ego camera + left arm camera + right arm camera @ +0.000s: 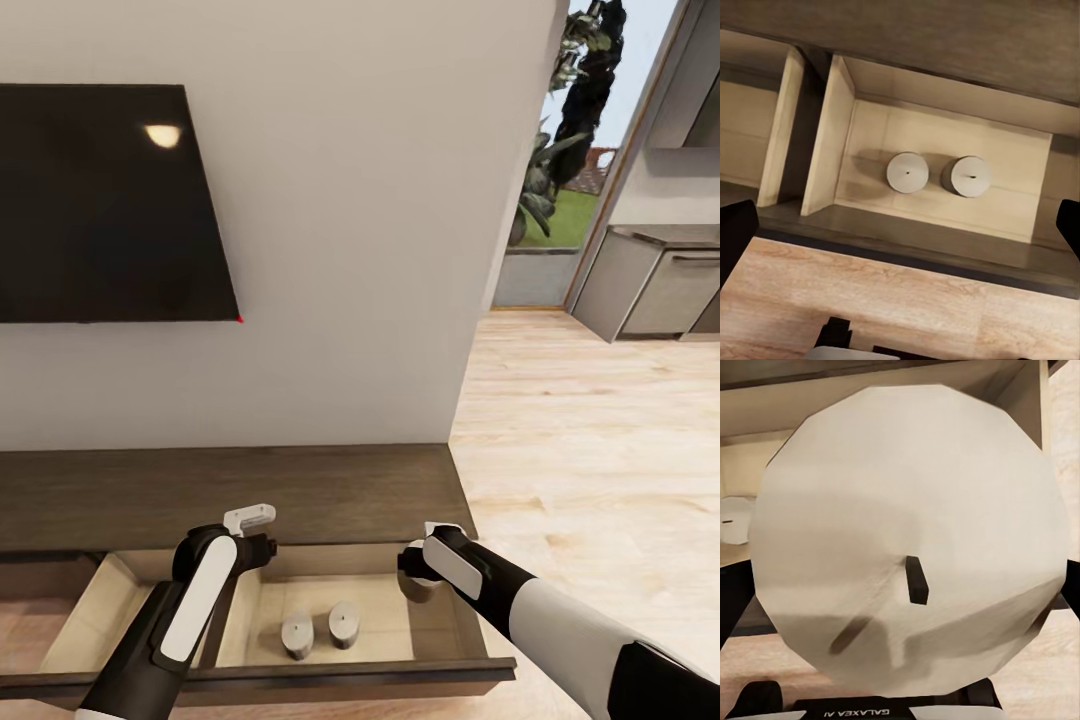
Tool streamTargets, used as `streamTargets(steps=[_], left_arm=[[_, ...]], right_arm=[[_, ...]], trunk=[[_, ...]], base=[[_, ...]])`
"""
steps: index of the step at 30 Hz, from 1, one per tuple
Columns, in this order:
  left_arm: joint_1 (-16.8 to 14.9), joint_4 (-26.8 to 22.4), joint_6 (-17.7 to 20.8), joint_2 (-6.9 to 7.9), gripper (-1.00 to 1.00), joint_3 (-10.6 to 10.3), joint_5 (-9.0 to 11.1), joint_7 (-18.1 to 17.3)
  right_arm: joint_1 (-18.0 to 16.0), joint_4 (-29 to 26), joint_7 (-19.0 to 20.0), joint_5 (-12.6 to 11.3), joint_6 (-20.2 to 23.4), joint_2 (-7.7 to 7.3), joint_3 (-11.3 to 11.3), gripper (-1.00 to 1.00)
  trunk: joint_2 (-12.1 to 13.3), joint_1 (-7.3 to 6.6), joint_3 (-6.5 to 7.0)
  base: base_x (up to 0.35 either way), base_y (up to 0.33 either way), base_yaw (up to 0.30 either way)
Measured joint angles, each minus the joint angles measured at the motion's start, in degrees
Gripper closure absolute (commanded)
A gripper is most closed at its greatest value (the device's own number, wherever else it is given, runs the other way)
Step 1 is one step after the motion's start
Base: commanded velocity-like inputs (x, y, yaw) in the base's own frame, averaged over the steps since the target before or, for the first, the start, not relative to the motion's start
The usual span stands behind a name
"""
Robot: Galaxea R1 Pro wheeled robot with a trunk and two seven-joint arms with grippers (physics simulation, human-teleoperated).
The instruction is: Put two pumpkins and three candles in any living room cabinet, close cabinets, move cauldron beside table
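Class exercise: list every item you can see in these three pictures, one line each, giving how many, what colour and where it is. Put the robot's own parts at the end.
Candles in drawer: two, pale grey, standing side by side in the open drawer.
Held candle: one, pale grey-white, dark wick, between the right jaws above the drawer's right end.
Cabinet: one, dark brown, against the wall.
Open drawer: one, beige inside, pulled out.
Screen: one, black, on the white wall.
Floor: light wood.
Kitchen cabinets: grey, far right.
Plants: green, beyond the glass.
Left gripper: one, black and white, over the drawer's back edge.
Right gripper: one, black and white, holding a candle.
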Motion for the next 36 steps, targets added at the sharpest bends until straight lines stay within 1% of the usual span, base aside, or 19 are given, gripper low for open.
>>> streamTargets(steps=[6,13,15,20,24,29,32,33,35,36], left_arm=[[0.0,-0.1,0.0,0.03,-1.00,0.1,-0.1,0.0],[0.0,-0.5,0.0,0.04,-1.00,0.2,0.0,0.0],[0.0,-0.6,0.1,0.04,-1.00,0.2,0.5,0.0],[0.0,-0.8,0.1,0.19,-1.00,0.2,3.5,0.0],[0.0,-0.9,0.2,0.24,-1.00,0.1,4.4,0.0],[0.0,-1.0,0.2,0.27,-1.00,0.1,4.7,0.0],[0.0,-1.2,0.2,0.16,-1.00,0.1,4.9,-0.1],[0.0,-1.6,0.2,0.17,-1.00,0.1,5.3,-0.1],[0.3,-2.7,0.2,0.30,-1.00,0.1,6.9,-0.1],[0.7,-3.9,0.2,0.61,-1.00,0.1,9.9,-0.1]], right_arm=[[0.0,0.0,0.0,0.0,-0.1,0.07,0.0,1.00],[0.0,-0.1,0.1,0.0,0.0,0.11,0.0,1.00],[0.0,-0.1,0.1,0.0,-0.1,0.12,0.0,1.00],[0.0,0.0,0.1,0.1,-0.6,0.18,0.0,1.00],[0.0,0.0,0.1,0.1,-0.7,0.16,0.0,1.00],[0.0,0.1,0.0,0.0,-1.0,0.03,0.0,1.00],[0.0,1.3,0.0,0.1,-1.1,0.16,-0.1,1.00],[0.0,1.6,0.0,0.1,-1.1,0.20,-0.1,1.00],[0.0,1.9,0.0,0.0,-1.2,0.27,-0.1,1.00],[0.0,2.1,0.0,0.0,-1.1,0.30,-0.1,1.00]], trunk=[[0.0,0.00,0.00],[-2.8,1.53,-1.25],[-3.6,1.97,-1.61],[-5.6,3.07,-2.51],[-7.2,3.95,-3.23],[-9.2,5.05,-4.13],[-10.4,5.71,-4.67],[-10.8,5.93,-4.85],[-11.6,6.37,-5.21],[-12.0,6.59,-5.39]], base=[[0.002,0.000,0.000],[0.000,0.000,0.000],[0.000,0.000,0.000],[0.000,0.000,0.000],[0.000,0.000,0.000],[0.000,0.000,0.000],[0.000,0.000,0.000],[0.000,0.000,0.000],[0.000,0.000,0.000],[0.000,0.000,0.000]])
